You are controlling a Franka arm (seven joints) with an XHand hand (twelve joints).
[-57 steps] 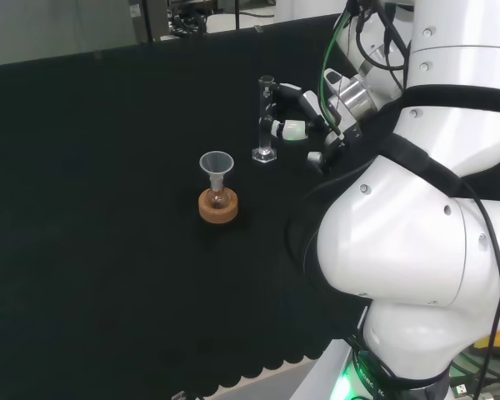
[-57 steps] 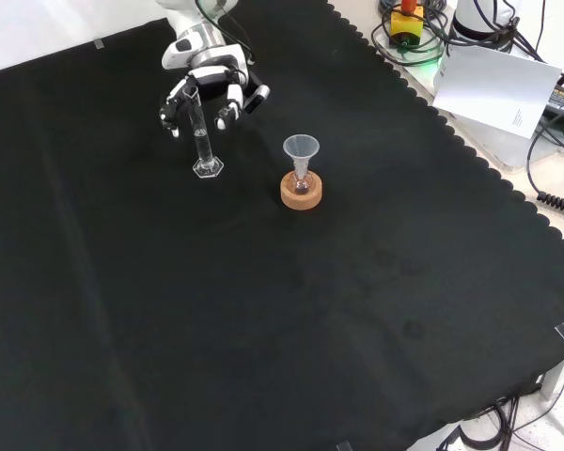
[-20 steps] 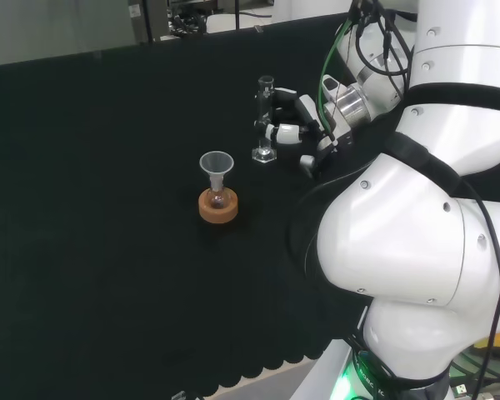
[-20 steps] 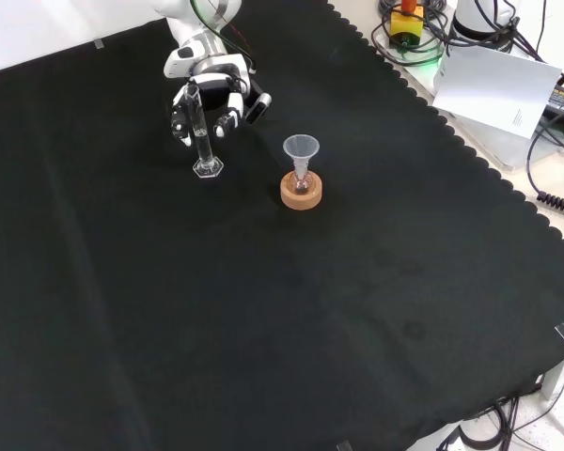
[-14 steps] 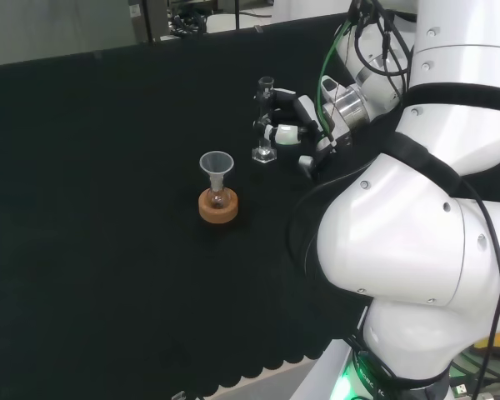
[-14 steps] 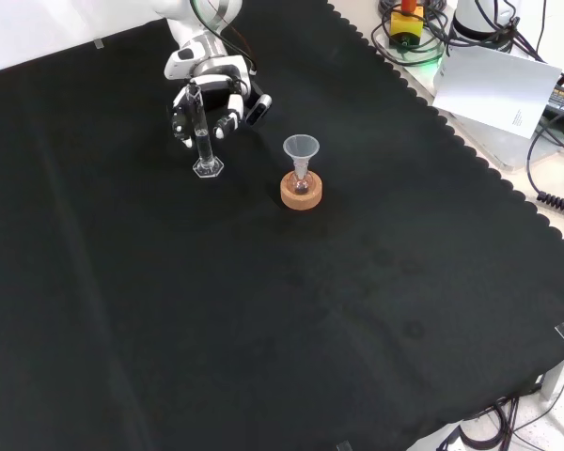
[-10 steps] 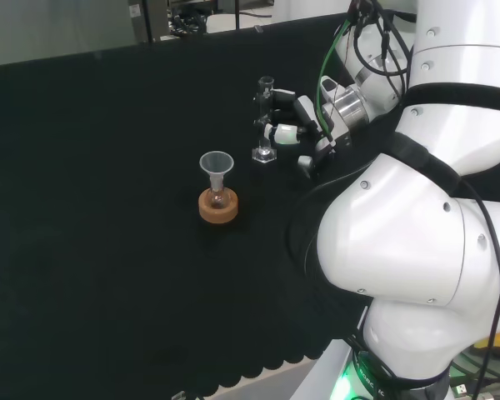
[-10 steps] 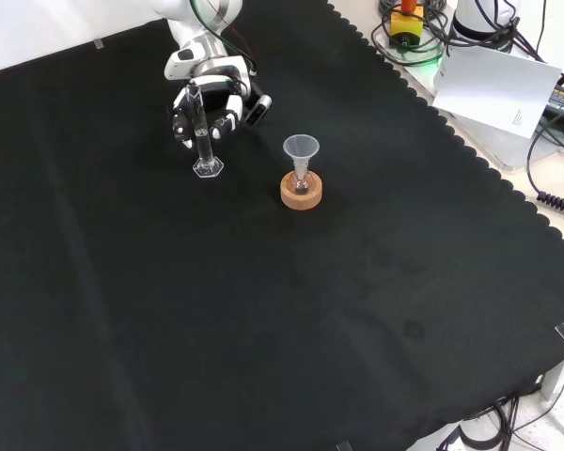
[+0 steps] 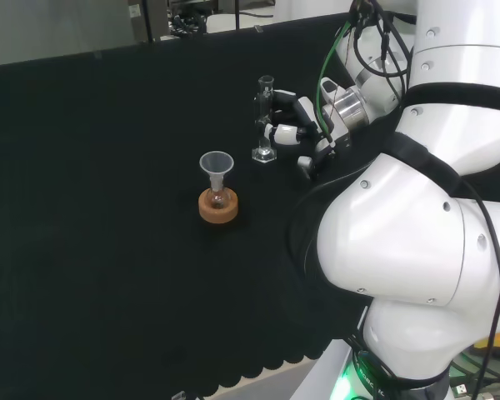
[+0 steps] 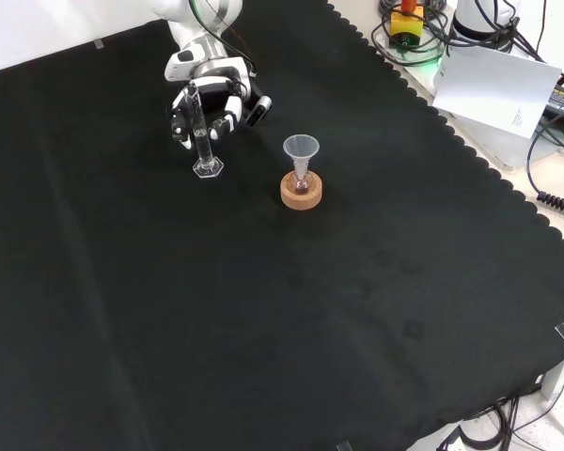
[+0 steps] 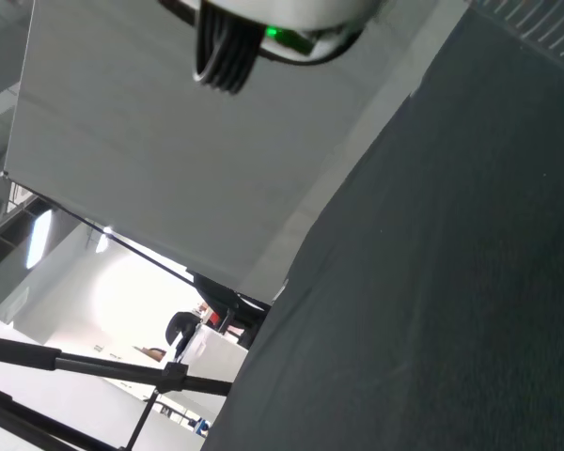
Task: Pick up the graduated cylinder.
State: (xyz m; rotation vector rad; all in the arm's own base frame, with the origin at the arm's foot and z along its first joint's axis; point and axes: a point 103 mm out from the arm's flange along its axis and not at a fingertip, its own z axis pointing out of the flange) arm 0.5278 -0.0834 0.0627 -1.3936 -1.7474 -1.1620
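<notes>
While hand (image 10: pixel 211 99) grips one graduated cylinder (image 10: pixel 200 132), upright

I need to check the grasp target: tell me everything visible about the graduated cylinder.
The graduated cylinder is a thin, clear tube, glass or plastic, on a flat angular foot. It stands upright on the black cloth, left of the funnel in the front view. The hand has its fingers curled around its middle; the foot looks still down.

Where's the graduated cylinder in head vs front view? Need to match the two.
Head view: graduated cylinder stands upright at upper centre, the hand curled round it from the right.
Front view: cylinder at upper left, the hand behind it.
Shared landmark: the cork ring with the funnel, left of and nearer than the cylinder in head view, right of it in front view.
</notes>
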